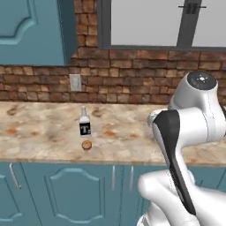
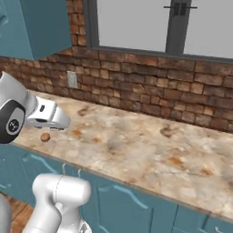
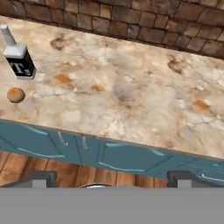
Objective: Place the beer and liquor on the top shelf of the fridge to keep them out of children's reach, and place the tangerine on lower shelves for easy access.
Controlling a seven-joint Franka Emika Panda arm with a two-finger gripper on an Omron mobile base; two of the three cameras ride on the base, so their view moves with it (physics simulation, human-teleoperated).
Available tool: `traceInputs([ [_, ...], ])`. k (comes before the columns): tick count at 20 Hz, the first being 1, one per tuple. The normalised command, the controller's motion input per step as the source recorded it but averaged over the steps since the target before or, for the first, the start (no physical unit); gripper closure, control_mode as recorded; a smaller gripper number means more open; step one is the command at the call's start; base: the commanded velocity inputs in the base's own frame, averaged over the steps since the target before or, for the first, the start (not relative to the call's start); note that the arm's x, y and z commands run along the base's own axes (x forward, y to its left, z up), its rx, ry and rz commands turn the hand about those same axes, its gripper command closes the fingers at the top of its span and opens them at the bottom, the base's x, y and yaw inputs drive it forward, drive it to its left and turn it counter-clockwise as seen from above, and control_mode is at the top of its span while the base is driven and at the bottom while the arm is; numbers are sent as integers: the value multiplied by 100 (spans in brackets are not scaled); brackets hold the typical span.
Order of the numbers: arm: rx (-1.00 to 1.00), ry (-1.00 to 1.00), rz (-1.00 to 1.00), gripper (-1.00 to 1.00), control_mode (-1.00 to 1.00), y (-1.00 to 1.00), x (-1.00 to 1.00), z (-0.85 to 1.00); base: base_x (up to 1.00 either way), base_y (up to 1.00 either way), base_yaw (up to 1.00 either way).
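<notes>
Liquor [image 1: 84, 124] w/ black "T" label upright by tangerine [image 1: 87, 144] on marbled counter [image 1: 39, 132], brick wall [image 1: 132, 75]; gripper [image 3: 111, 179] fingers spread.

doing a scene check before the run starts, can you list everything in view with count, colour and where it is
liquor: one, clear bottle with black label, upright on the counter left of the arm
tangerine: one, orange-tan, on the counter just in front of the liquor
counter: one, mottled beige stone, along the brick wall
brick wall: one, red-brown, behind the counter
wall outlet: one, pale, on the brick above the liquor
window: one, grey-framed, above the brick
upper cabinet: one, teal, top left
lower cabinets: teal, under the counter
arm: one, white with dark joints, right foreground
fingers: two, dark, open, holding nothing
</notes>
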Motion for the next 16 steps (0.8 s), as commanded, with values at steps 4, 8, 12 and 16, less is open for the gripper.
traceInputs([
  [4,0,0,0,-100,100,0,0,0,59,78,-22],
  [8,0,0,0,-100,100,0,0,0,38,100,-18],
  [12,0,0,0,-100,100,0,0,0,37,81,-18],
  [16,0,0,0,-100,100,0,0,0,36,33,-18],
])
